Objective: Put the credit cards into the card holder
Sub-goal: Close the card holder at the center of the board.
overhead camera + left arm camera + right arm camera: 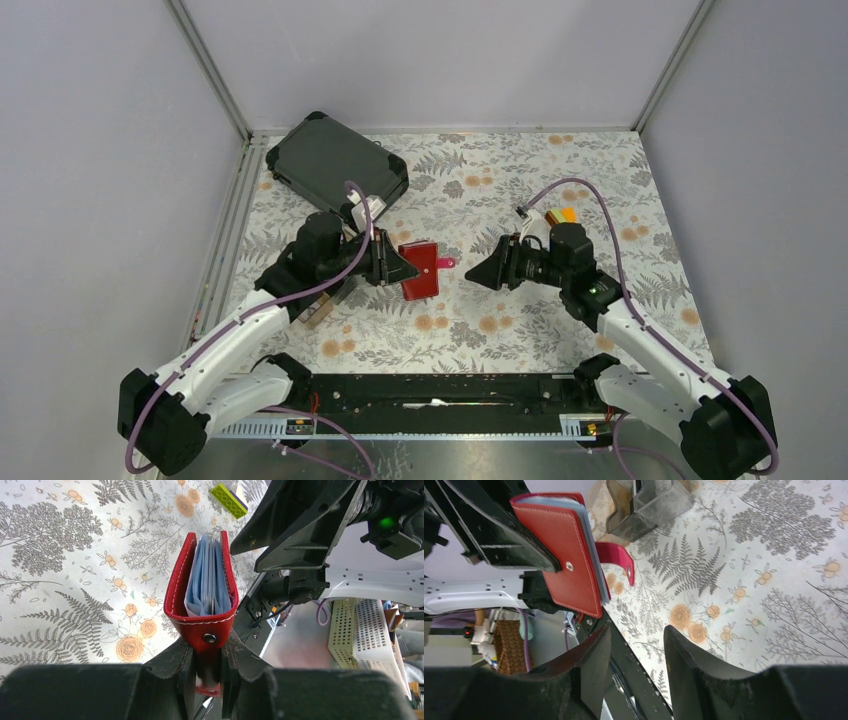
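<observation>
From above, the left gripper (393,268) is clamping the red holder (420,270) at the middle of the table (520,330), and the right gripper (482,272) is facing it from the right, just apart. At the left wrist, the fingers (175,662) are pinching the holder's snap end, with bluish cards (207,587) standing inside. At the right wrist, the jaws are standing apart, gripping nothing, the holder ahead.

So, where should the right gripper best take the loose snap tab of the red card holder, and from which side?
Probably near its free end, by the snap, coming in from the right arm's side. The snap tab is a thin strap that sticks out clear of the card holder toward the right gripper, whose jaws stand open. The left gripper clamps the holder's other side.
</observation>
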Controlling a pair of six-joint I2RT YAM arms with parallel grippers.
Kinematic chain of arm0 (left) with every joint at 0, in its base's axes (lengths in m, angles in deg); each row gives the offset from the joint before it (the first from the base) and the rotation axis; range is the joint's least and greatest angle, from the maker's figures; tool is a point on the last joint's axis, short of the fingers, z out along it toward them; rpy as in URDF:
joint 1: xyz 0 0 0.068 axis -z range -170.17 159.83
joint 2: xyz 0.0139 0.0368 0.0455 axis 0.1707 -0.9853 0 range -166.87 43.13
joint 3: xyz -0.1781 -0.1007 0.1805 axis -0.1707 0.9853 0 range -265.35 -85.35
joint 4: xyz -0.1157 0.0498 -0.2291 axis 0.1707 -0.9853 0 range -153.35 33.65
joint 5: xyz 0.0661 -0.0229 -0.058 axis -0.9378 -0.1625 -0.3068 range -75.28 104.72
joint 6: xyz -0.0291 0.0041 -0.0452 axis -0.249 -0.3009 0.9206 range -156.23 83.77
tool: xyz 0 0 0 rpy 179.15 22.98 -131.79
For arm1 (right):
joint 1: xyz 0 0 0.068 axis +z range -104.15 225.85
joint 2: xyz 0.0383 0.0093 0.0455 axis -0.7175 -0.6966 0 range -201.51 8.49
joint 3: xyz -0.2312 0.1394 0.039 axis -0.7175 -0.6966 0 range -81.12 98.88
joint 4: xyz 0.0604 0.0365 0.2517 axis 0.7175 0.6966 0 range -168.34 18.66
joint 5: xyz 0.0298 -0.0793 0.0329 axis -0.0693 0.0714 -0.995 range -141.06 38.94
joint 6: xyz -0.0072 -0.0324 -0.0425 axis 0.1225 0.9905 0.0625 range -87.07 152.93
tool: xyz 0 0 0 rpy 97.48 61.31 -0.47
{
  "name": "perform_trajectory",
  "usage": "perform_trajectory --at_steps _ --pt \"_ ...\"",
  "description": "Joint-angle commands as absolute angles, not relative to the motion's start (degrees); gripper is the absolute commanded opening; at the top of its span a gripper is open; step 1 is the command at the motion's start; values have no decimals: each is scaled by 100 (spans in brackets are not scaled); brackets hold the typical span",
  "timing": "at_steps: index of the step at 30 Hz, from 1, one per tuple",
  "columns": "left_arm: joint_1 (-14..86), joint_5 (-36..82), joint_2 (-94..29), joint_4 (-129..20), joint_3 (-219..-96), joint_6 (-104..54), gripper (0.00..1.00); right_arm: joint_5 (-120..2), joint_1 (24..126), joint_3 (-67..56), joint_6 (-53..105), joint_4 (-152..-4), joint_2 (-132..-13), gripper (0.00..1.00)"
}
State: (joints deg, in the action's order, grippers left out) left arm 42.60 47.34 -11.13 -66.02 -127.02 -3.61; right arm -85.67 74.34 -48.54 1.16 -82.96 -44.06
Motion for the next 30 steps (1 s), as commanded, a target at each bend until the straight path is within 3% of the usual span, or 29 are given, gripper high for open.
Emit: perform_trajectory --at_steps 1,4,6,18,30 --pt "4218 5095 -1110 -6434 -12833 -516 0 -8933 7466 -4854 -253 -9217 -4650 49" --pt "4217 5245 -1151 -6332 -12803 -474 0 -9024 7103 -4811 -338 -9466 -4941 45" --pt "4217 5290 -1190 -6328 -12806 -482 0 -9037 7462 -4753 -358 -9594 -5113 44" --pt "4173 5357 -1306 -6278 -12787 -476 0 -9527 7483 -4740 -659 -10220 -5633 26" --pt "4155 5325 -1349 -6333 -12808 -490 0 -9600 7494 -4759 -714 -10488 -5898 0"
